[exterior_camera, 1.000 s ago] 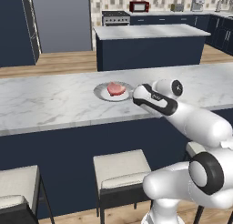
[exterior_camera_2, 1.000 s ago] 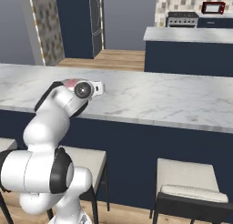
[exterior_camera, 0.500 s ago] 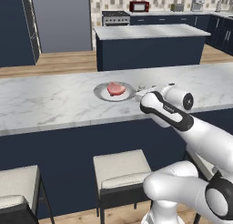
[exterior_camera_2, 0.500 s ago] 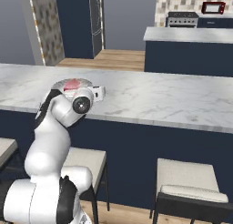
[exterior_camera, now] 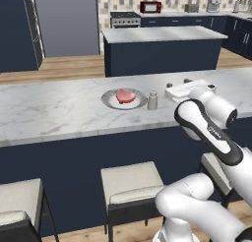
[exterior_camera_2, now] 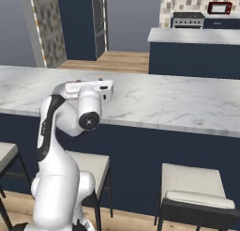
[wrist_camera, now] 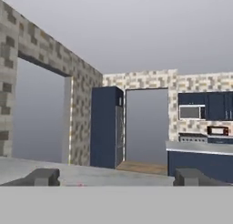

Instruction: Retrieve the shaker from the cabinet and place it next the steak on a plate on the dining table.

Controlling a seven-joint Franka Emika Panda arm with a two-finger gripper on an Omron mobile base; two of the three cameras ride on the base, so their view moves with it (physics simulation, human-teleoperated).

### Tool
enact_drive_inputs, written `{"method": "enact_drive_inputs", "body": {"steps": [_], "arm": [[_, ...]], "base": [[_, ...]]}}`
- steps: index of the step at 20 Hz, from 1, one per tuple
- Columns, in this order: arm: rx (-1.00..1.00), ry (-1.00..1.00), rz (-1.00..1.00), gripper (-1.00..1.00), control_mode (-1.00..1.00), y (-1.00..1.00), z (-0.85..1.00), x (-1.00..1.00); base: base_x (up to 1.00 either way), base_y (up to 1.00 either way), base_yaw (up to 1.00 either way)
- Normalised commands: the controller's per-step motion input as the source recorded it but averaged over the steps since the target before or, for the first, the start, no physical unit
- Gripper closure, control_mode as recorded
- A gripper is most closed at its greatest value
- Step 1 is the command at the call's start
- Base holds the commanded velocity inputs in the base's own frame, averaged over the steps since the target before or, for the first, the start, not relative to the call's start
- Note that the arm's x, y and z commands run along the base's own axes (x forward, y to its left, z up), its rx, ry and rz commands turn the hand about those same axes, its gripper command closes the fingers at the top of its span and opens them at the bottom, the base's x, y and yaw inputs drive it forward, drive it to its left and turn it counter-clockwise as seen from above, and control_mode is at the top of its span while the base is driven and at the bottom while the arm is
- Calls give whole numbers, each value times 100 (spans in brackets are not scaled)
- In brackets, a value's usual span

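Where the marble desk [exterior_camera: 59, 113] runs across the left base view, the round plate [exterior_camera: 110, 101] sits on its top with the reddish steak [exterior_camera: 125, 95] lying on it. The shaker [exterior_camera: 153, 101] stands upright on the marble just beside the plate's right edge, apart from the steak. The gripper [exterior_camera: 177, 84] hangs above the desk to the right of the shaker, clear of it, its hand level and pointing away over the counter. In the hand view the two dark fingertips [wrist_camera: 43, 176] stand spread wide with nothing between them. Beyond the desk stands a navy island [exterior_camera: 162, 54], with a stove [exterior_camera: 125, 19] and a red microwave [exterior_camera: 150, 7] at the back wall.
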Motion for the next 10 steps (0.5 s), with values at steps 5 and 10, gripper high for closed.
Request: {"method": "enact_drive_inputs", "body": {"steps": [5,10], "arm": [[13,-24,0,-100,-100,-36,100,-69],[13,-29,0,-100,-100,-35,100,-79]], "base": [[0,0,0],[0,0,0]]}}
